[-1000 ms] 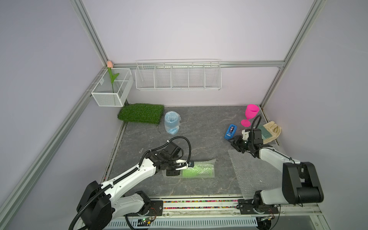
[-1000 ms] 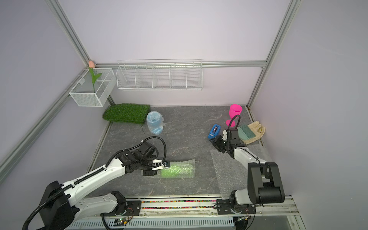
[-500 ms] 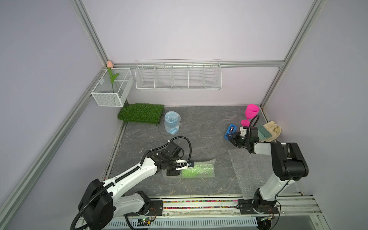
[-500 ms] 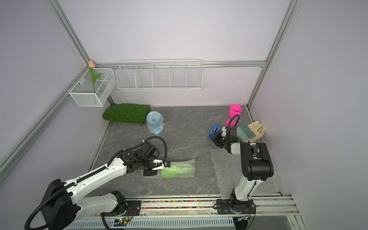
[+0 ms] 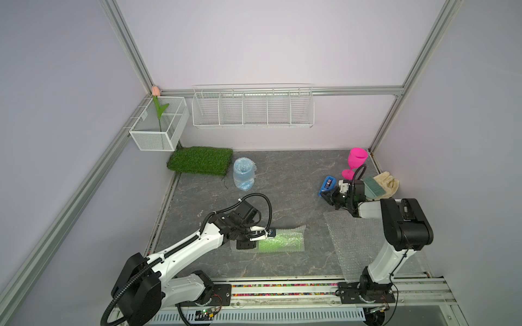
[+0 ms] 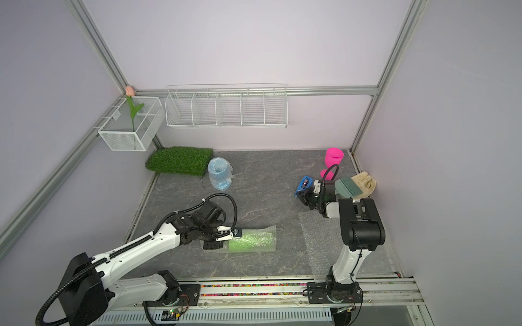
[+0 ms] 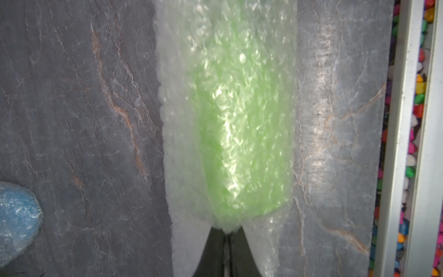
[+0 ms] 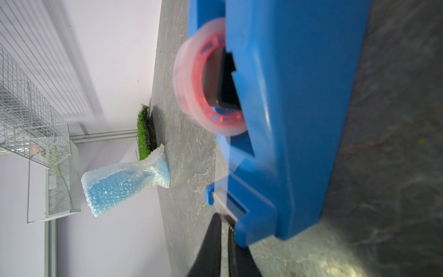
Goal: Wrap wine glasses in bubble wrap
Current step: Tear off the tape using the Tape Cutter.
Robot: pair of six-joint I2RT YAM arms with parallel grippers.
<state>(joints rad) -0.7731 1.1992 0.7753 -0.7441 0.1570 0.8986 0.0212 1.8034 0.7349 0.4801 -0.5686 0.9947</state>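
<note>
A lime green wine glass (image 5: 282,240) (image 6: 251,240) lies on its side rolled in bubble wrap (image 7: 182,120). My left gripper (image 5: 265,235) (image 7: 226,237) is shut on the wrap's bunched end. A sky blue wine glass (image 5: 244,173) (image 8: 119,187) stands wrapped near the back. The hot pink wine glass (image 5: 356,161) (image 6: 333,161) stands bare at the back right. A flat bubble wrap sheet (image 5: 353,242) lies under my right arm. My right gripper (image 5: 326,195) (image 8: 224,221) is shut on the tape strip at the cutter of the blue tape dispenser (image 5: 327,183) (image 8: 287,120).
A grass mat (image 5: 200,159) lies at the back left. A wire shelf (image 5: 252,107) and a white basket (image 5: 159,127) with a tulip hang on the walls. A beige glove (image 5: 388,182) and a green brush (image 5: 372,189) lie by the right wall.
My right gripper has moved up to the tape dispenser's cutter and closed there, with the arm folding back. The left gripper and the green bundle have not moved.
</note>
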